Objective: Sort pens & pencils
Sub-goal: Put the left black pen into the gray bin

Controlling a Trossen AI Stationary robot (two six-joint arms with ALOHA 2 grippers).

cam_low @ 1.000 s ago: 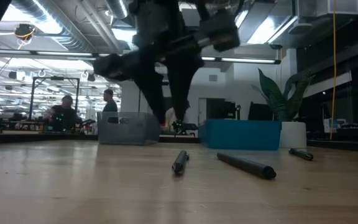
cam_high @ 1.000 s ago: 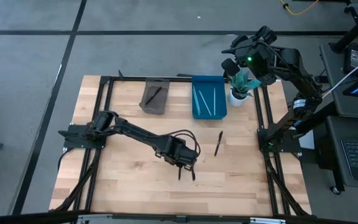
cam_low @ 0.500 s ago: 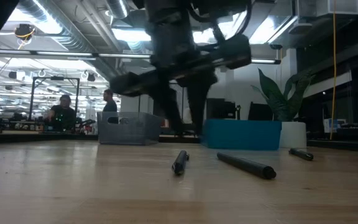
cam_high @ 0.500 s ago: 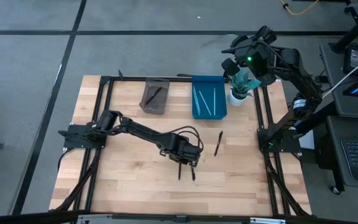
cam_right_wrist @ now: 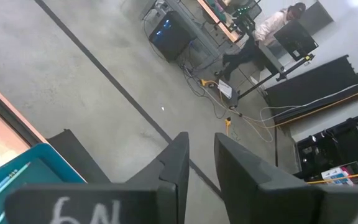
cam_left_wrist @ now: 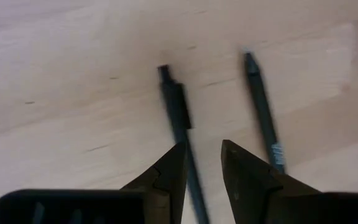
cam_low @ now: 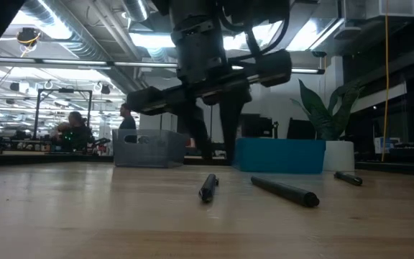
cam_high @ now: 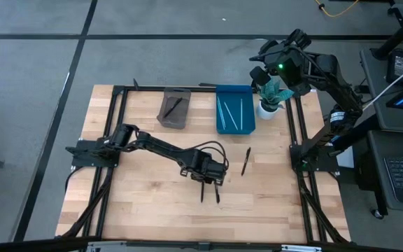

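Observation:
Two dark pens lie side by side on the wooden table near its front middle: a clipped pen point(cam_left_wrist: 178, 115) point(cam_high: 202, 192) and a plain one point(cam_left_wrist: 263, 115) point(cam_high: 216, 194). A third pen point(cam_high: 246, 161) lies farther right. My left gripper point(cam_left_wrist: 202, 149) point(cam_high: 208, 178) point(cam_low: 215, 151) hangs open just above the clipped pen and points down, with the pen running between its fingers. My right gripper point(cam_right_wrist: 202, 146) waits slightly open, raised beyond the table's far right corner. A grey tray point(cam_high: 174, 108) holds one pen and a blue tray point(cam_high: 235, 110) holds pencils.
A white pot with a green plant point(cam_high: 269, 103) stands right of the blue tray at the far edge. Bare wood lies left of and in front of the two pens. In the low view, people sit at benches in the room far behind the table.
My left gripper has moved toward the table's right edge and down, ending over the two pens near the front. The pens have stayed where they were.

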